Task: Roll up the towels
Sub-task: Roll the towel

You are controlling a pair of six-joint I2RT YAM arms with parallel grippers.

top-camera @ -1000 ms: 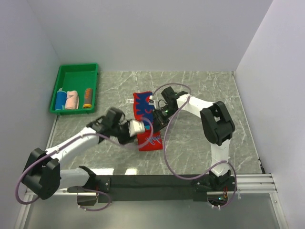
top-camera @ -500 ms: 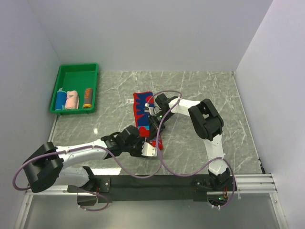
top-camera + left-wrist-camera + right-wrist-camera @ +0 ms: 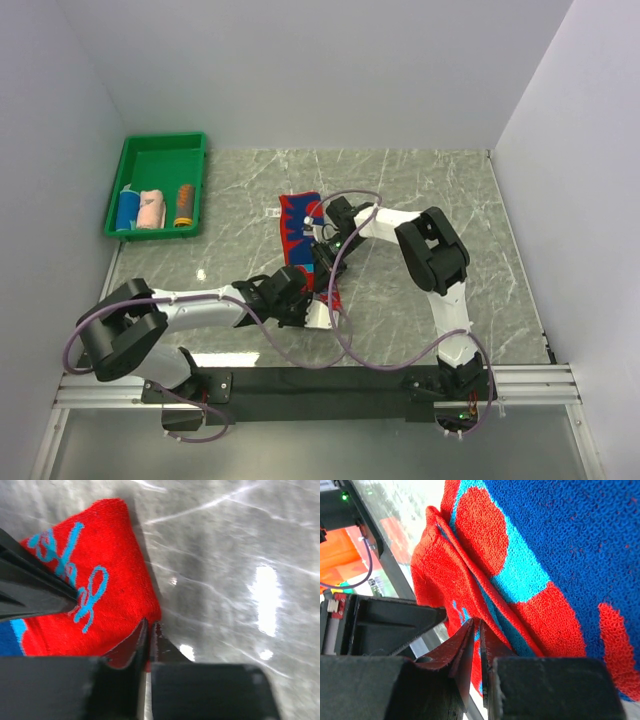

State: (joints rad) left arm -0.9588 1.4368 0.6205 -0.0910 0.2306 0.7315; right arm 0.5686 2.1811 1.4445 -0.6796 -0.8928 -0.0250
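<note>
Only the overhead view takes in the whole table [image 3: 430, 180]: the red-and-blue patterned towel [image 3: 298, 225] lies mid-table, running from its far end toward my bases. My right gripper [image 3: 322, 257] is at its right edge and my left gripper [image 3: 321, 312] at its near end. That view also shows the green tray [image 3: 160, 138] at the far left, with a blue towel [image 3: 128, 208], a pale pink towel [image 3: 151, 210] and an orange towel [image 3: 184, 205] rolled up side by side in it.

The overhead view cannot show my jaws, but the wrist cameras do. On the left, they are pressed nearly together on the edge of a red corner. On the right, they nip a raised fold.

Up close the patterned towel is looped terry. My left camera shows a red corner with cyan script, flat on the marbled surface. My right camera shows a blue field with red blobs edged in cyan, and a red flap doubled over in layers.

A second ago my left gripper was alongside the towel's left edge and the near end lay spread wide. Now that arm has swung round to the near end, which looks narrower and bunched.
</note>
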